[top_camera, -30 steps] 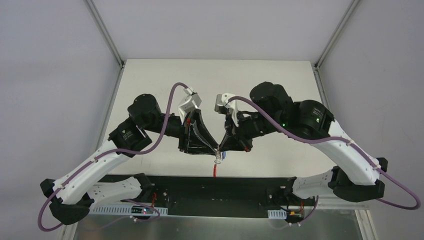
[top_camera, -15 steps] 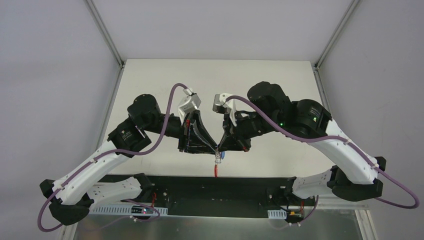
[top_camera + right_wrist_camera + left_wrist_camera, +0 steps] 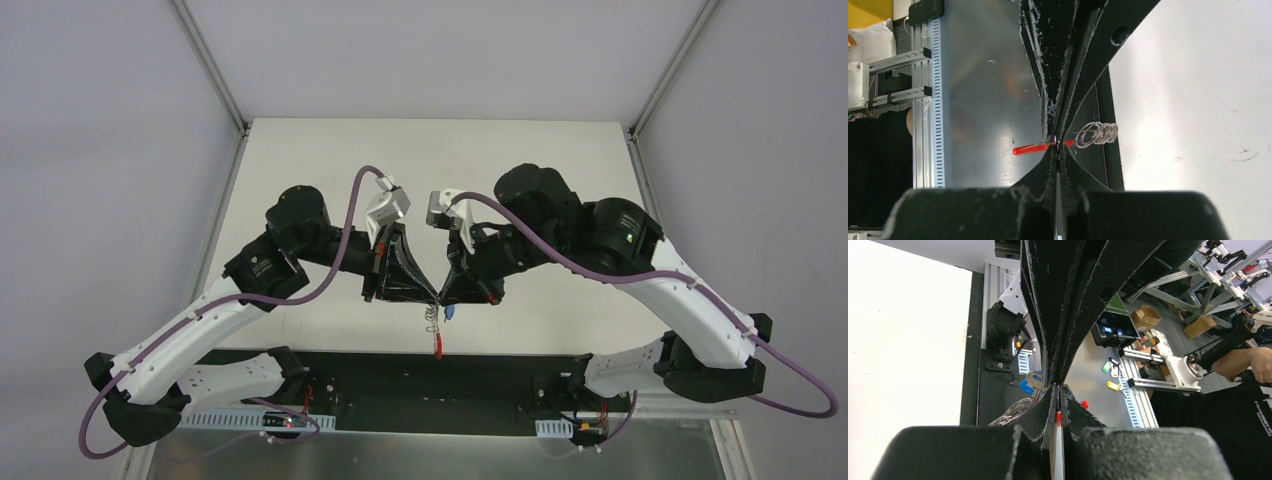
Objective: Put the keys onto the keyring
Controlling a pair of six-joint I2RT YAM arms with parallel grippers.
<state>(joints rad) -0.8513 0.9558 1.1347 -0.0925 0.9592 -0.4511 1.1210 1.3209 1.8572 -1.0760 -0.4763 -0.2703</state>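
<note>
Keyring [image 3: 433,320] hangs over the near tabletop [image 3: 330,330] edge, pinched in the closed right jaws, keys [image 3: 451,312] just beside its rings. Left jaws are closed too, tip against tip; what they hold is unclear.

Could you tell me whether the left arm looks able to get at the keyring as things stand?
Probably yes: the left gripper is shut right at the keyring, which hangs where both tips meet. Only the right gripper, tip to tip with it, crowds the spot.
</note>
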